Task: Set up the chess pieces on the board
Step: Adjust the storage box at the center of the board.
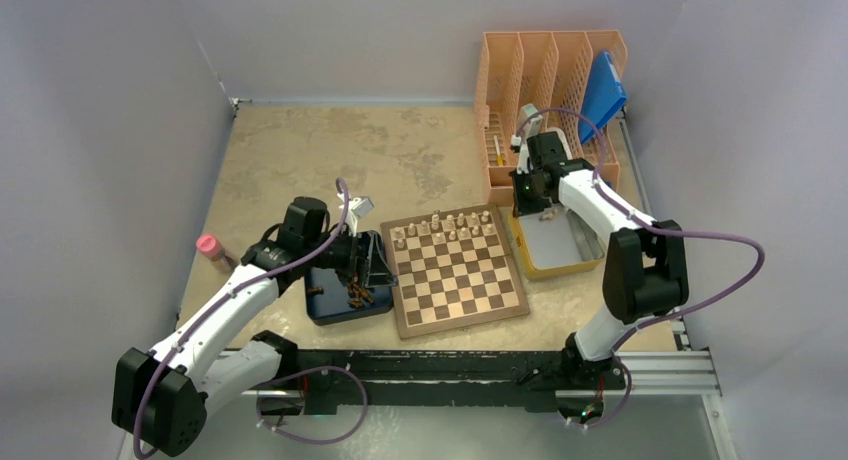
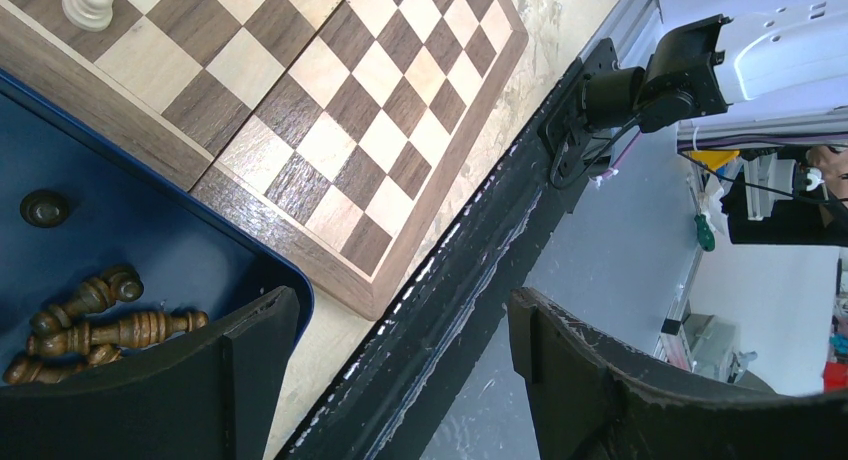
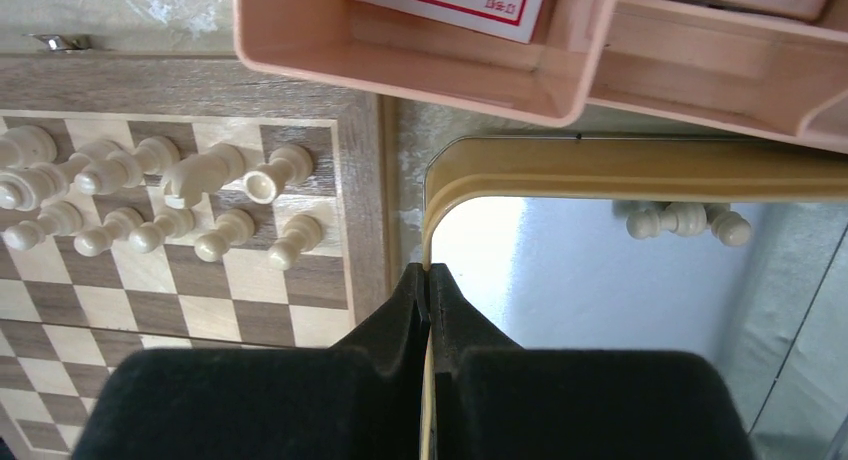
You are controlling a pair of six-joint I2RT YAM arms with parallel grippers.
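Pale pieces step in hand: left gripper (image 2: pixel 400 325), fingers apart above blue tray (image 2: pixel 150 230), stays still; right gripper (image 3: pixel 428 280) fingers together.

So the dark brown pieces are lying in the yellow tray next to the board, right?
No, the dark brown pieces lie in the dark blue tray next to the board; the left wrist view shows it.

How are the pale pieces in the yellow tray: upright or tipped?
Tipped: the pale pieces lie on their sides in the yellow tray, near its rim.
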